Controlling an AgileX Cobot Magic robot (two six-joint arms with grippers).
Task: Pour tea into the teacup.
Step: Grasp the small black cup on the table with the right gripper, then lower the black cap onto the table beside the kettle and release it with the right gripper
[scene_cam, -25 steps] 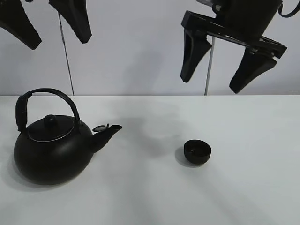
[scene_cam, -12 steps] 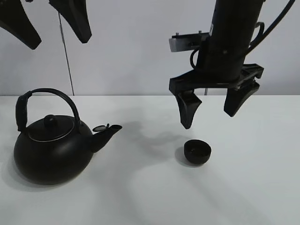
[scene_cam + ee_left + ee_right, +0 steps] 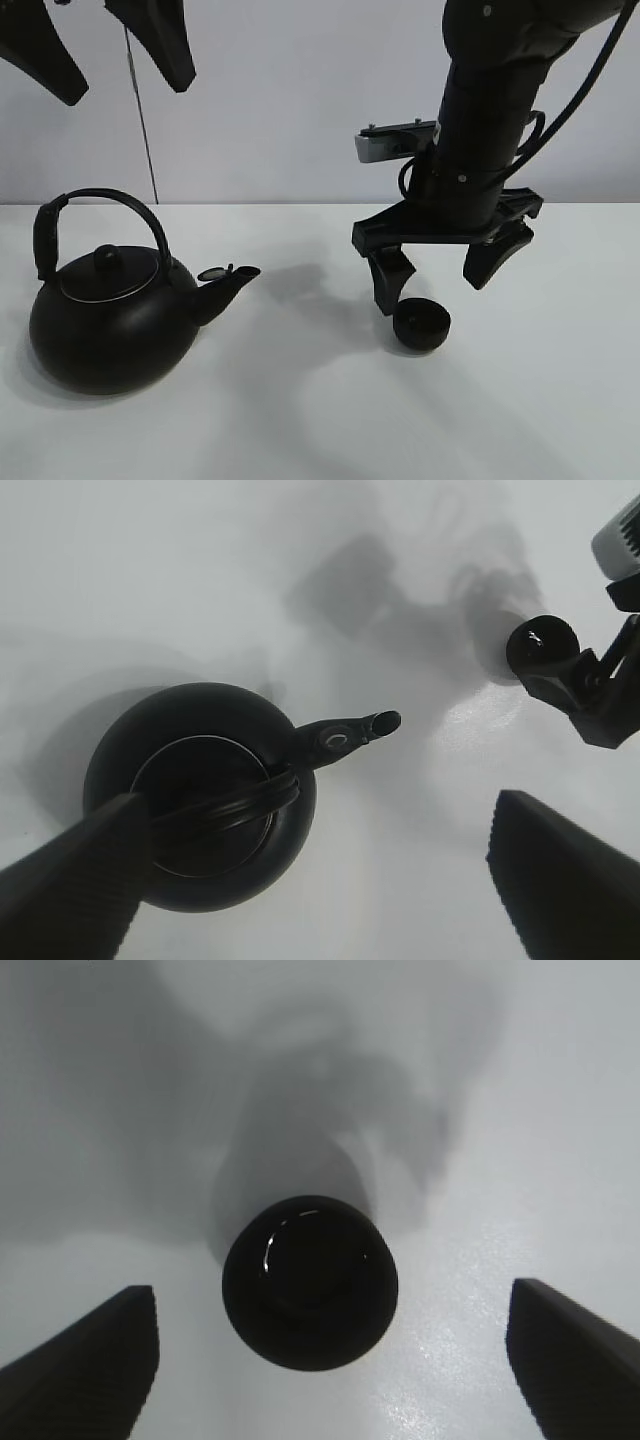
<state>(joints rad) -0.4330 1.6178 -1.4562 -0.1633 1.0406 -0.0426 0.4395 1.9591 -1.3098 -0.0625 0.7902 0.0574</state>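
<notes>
Hanging left gripper point(image 3: 125, 88): jaws spread wide, empty, high over the teapot point(image 3: 110, 325), well clear of its arched handle point(image 3: 110, 198).
Teapot: big, round, black, upright at the left of the white table point(image 3: 300, 420), lid point(image 3: 108, 268) on. Spout point(image 3: 230, 285) aims right at the teacup point(image 3: 421, 324), well apart from it.
Teacup: small, glossy black, no handle, upright, right of centre. Inside too dark to read.
Right gripper point(image 3: 432, 288): jaws spread wide, gripping nothing, low over the teacup with one of its fingers point(image 3: 388, 290) on each side. Left tip sits just beside the rim; can't tell if it touches.
Step (judged): bracketing the teacup to pick it up; pouring not begun, teapot untouched.
Risk 1: a finger off-centre while closing pushes the light teacup sideways or tips it.
Risk 2: dropping lower clips the rim with the near tip.
Risk 3: a grab on the handle's sloping side lets the teapot swing and the tea miss the small mouth.
</notes>
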